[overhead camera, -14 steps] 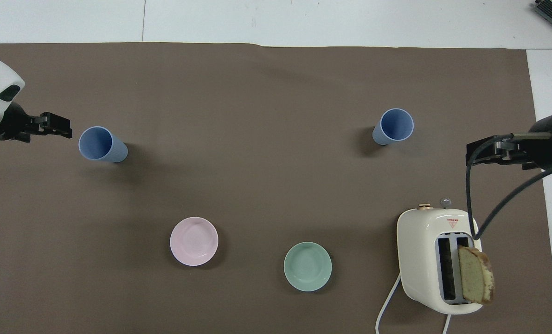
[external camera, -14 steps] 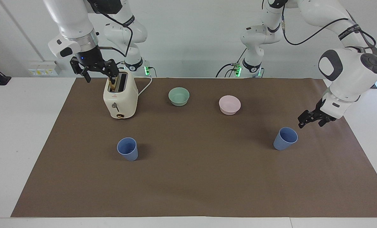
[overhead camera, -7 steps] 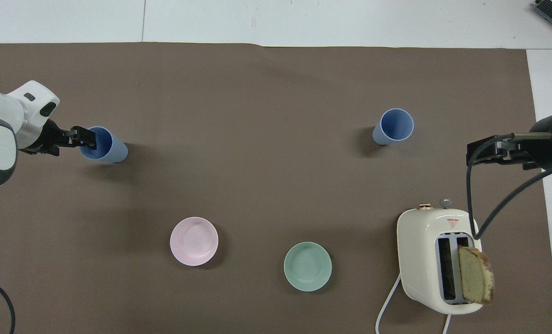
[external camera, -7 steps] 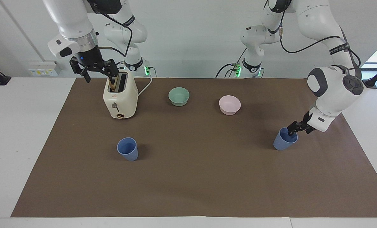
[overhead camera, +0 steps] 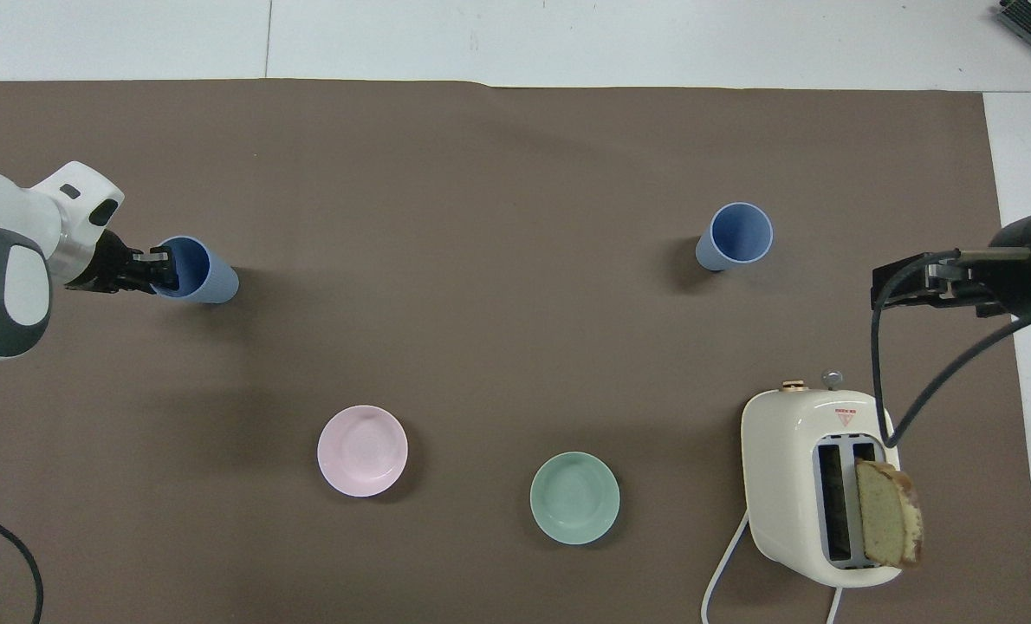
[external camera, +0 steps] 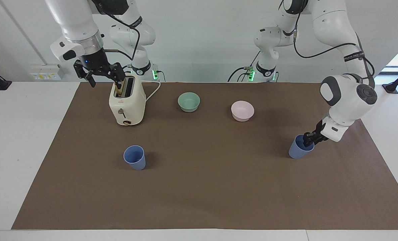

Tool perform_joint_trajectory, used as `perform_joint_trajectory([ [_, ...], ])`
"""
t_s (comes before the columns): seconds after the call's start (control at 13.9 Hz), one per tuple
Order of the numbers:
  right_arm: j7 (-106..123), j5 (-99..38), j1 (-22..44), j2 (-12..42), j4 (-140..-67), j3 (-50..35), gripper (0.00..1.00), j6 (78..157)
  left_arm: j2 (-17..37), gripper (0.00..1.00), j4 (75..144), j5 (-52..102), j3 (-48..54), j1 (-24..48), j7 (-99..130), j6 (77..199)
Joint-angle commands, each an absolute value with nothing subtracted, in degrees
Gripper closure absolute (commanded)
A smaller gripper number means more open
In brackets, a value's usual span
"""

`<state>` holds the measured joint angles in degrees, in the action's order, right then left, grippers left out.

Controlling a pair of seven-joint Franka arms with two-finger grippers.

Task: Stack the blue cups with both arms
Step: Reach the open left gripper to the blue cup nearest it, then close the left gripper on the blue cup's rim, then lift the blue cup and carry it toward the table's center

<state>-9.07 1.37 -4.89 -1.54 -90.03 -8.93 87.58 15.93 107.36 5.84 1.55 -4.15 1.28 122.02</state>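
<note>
Two white arms dominated the scene, and we took the left arm (external camera: 347, 95) as the one that mattered: it bent down toward its own end of the worktop (external camera: 199, 201), while the right arm (external camera: 75, 26) waited with its right gripper (external camera: 100, 72) held high, farther from the robots than the cream toaster (external camera: 127, 105) near the worktop's corner at the robots' edge. That gripper's fingers stood fully open.

The toaster carried a slice of bread (overhead camera: 888, 524) in one slot. Beside it along the robots' edge sat the mint-green bowl (external camera: 189, 101) and the pale pink bowl (external camera: 242, 110), neither part of the job.

Both blue cups stood upright, mouths up, well apart, each farther from the robots than the bowls. The first blue cup (external camera: 299, 147) was toward the left arm's end; the second blue cup (external camera: 134, 157) was toward the right arm's end, farther from the robots than the toaster.

The left gripper (external camera: 308, 140) was at the first cup's rim, on the side facing the worktop's end edge. In the overhead view its fingers (overhead camera: 162, 258) seemed to straddle the cup wall, one inside the mouth and one outside; whether they already pinched it we could not tell.

We judged the coming move to turn on this: the cup's long axis ran vertical, its body lay inward from the fingers, and the second cup waited toward the other end.
</note>
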Motion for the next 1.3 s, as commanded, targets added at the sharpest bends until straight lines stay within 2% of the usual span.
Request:
perform_joint_trajectory([
  [0.0, -7.8, 0.9, -5.8, -2.5, -91.1, -9.2, 0.00, 88.1, 15.6, 1.00, 107.6, 7.3, 1.6, -4.1, 1.8, 123.2],
  [0.22, -7.8, 1.0, -5.8, -2.5, -91.1, -9.2, 0.00, 88.1, 15.6, 1.00, 104.7, 7.3, 1.7, -4.0, 2.2, 121.3],
  [0.5, -7.8, 1.0, -5.8, -2.5, -91.0, -9.2, 0.00, 88.1, 15.1, 1.00, 93.4, 6.9, 2.2, -3.7, 8.4, 109.4],
  [0.79, -7.8, 1.0, -5.8, -2.4, -91.0, -9.1, 0.00, 88.1, 13.7, 1.00, 90.6, 6.6, 2.2, 3.1, 20.4, 106.8],
  [1.22, -7.7, 1.0, -5.8, -2.4, -91.0, -9.1, 0.00, 88.1, 14.5, 1.00, 90.6, 6.4, 2.2, 16.9, 38.2, 110.0],
])
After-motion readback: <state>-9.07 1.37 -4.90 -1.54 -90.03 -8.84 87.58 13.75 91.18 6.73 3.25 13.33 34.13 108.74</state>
